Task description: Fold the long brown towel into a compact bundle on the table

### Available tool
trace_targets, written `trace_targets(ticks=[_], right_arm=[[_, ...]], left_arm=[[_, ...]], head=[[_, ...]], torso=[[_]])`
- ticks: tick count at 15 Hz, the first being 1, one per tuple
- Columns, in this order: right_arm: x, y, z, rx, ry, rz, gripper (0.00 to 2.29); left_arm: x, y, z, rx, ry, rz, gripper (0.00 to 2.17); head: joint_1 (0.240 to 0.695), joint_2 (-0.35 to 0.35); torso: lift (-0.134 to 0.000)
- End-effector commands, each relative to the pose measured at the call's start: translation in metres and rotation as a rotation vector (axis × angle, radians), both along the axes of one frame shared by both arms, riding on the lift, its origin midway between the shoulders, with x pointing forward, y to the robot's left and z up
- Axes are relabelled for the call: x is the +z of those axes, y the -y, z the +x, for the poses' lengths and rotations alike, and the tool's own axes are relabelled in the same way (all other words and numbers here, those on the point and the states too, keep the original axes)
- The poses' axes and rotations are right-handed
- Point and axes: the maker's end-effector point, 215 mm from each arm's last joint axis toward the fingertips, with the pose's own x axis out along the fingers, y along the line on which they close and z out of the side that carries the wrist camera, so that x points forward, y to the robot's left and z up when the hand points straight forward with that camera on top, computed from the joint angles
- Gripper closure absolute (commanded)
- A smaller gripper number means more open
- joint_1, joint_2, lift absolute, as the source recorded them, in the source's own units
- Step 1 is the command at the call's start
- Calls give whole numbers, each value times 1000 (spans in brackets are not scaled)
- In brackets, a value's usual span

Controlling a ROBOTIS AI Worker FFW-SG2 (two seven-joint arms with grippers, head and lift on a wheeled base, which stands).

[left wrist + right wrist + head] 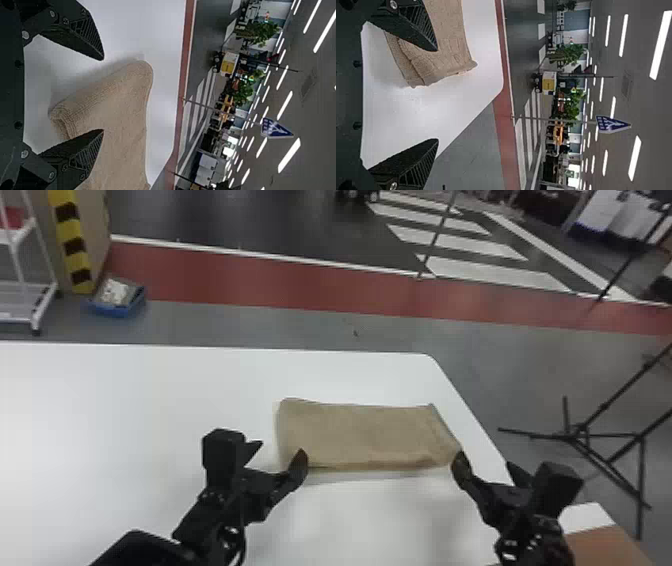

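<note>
The brown towel (370,435) lies folded into a flat rectangle on the white table (125,405). At its near left corner is my left gripper (280,457), fingers partly open. My right gripper (487,465) stands open at the near right corner, one finger close to the towel's edge. In the left wrist view the towel (123,114) shows a rounded folded end between and beyond the open left gripper (104,95). In the right wrist view, layered edges of the towel (439,55) lie past one finger of the open right gripper (437,95).
The table's right edge (470,410) slants close beside the towel and right gripper. Bare tabletop extends to the left. Beyond the table, a black tripod stand (580,435) is on the floor at right, and a blue bin (117,297) at far left.
</note>
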Motion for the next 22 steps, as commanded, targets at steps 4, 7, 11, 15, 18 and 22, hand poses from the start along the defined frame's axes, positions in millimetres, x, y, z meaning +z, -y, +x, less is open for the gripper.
trace_targets(ticks=[4,7,11,15,18,22], right_arm=[[-5,-2,0,4,-5,4,73],[-9,-1,0,3,-8,6,76],[-16,2,6,-4,-14,18,76],[-19,-2,10,2,-18,24,76],[-17,-2,11,0,-14,25,76],[-15,0,15,-2,-7,26,76]], left_arm=[[-15,4,-2,-25,-16,29,370],[-14,5,-2,-30,-17,25,424],[-10,15,-8,-61,-23,6,424],[-17,23,-17,-105,-49,17,707],[-22,22,-19,-108,-70,33,1261],[-5,8,-4,-58,-49,16,1376]], head=[[695,-350],[695,-350],[695,-350],[695,-350],[695,-350],[695,-350]], torso=[[-110],[-110],[-110],[-110],[-110],[-110]])
